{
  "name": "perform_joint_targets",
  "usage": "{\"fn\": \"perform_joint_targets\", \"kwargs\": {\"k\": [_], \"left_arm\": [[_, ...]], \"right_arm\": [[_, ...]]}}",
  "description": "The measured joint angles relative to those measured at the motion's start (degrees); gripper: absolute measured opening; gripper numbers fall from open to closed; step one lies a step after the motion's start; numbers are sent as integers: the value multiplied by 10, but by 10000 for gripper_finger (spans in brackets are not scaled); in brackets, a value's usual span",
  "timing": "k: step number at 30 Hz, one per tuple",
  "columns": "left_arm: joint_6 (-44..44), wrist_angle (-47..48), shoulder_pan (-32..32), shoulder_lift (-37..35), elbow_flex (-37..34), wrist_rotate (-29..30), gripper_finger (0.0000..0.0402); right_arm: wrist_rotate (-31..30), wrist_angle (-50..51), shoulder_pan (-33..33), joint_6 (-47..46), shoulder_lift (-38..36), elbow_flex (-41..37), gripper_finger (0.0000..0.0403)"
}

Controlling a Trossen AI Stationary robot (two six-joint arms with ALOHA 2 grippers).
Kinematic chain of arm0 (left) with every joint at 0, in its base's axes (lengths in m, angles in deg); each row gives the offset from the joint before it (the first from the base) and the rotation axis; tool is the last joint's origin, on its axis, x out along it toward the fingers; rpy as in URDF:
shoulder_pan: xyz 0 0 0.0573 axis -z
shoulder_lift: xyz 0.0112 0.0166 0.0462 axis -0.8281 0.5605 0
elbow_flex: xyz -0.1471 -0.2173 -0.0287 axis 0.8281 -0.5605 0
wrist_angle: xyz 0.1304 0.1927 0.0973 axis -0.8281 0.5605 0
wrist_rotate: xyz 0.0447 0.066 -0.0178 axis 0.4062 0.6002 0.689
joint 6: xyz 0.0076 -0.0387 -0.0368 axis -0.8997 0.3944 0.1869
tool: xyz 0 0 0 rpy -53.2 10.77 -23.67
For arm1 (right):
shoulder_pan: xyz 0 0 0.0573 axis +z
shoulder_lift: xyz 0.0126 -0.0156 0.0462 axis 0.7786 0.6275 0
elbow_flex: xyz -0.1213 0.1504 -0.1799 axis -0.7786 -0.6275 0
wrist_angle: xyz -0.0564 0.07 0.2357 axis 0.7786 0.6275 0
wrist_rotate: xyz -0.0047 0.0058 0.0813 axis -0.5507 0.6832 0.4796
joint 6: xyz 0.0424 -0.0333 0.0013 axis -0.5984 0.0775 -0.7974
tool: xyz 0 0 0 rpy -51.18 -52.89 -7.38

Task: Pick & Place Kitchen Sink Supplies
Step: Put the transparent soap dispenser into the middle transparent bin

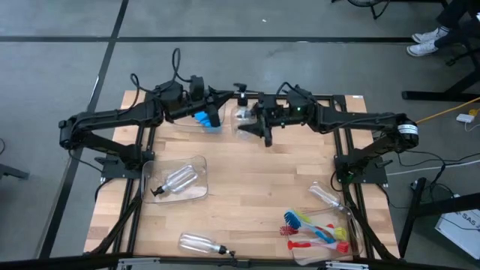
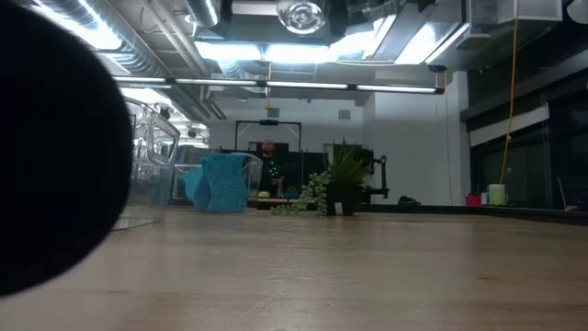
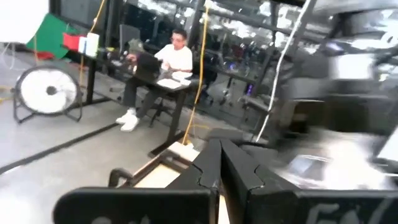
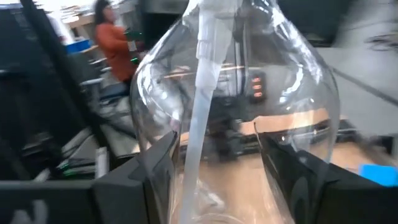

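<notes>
My right gripper (image 1: 256,122) is high above the table's far middle, shut on a clear plastic bottle (image 1: 244,116), which fills the right wrist view (image 4: 236,118) and shows at the top of the low view (image 2: 299,13). My left gripper (image 1: 218,112) hangs just left of it, shut (image 3: 219,163) and holding nothing. A blue sponge (image 1: 204,120) sits below the left gripper; the low view shows it (image 2: 220,180) next to clear plastic. Other bottles lie in a clear bin (image 1: 178,180), by the near edge (image 1: 199,242) and at the right (image 1: 327,196). Several brushes (image 1: 315,231) lie near right. My right gripper pinches the bottle's wide body (image 4: 186,143) between its two fingers (image 4: 147,171), one on each side. The fingers come in level from the table's right. The bottle is lifted clear of the table, its neck (image 4: 214,15) away from the fingers and its inner tube running down the middle.
A clear bin (image 1: 196,162) lies at the left centre, and another (image 1: 352,247) holds the brushes at the near right. A dark round shape (image 2: 50,147) close to the low camera blocks its left side. Bare wood (image 1: 262,180) spans the middle. People sit beyond the table.
</notes>
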Motion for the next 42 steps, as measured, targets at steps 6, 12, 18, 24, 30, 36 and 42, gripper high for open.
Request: {"fn": "perform_joint_targets", "kwargs": {"k": [6,12,18,24,30,36,42], "left_arm": [[-20,-12,21,-24,1,-14,1],[-20,-64,33,-8,1,-61,1],[7,-123,33,39,1,-98,1],[10,-140,30,44,1,-93,2],[36,-124,18,44,1,-97,2],[34,-114,17,44,2,-99,1],[21,-82,17,33,2,-94,1]], "right_arm": [[-62,36,-19,-5,-1,0,216],[-89,55,-19,8,-1,0,216],[-105,56,-11,12,-1,0,216],[-109,64,-3,14,-1,0,216],[-113,64,5,19,-1,0,216],[-113,61,10,22,0,0,216],[-97,61,10,20,0,0,216]]}}
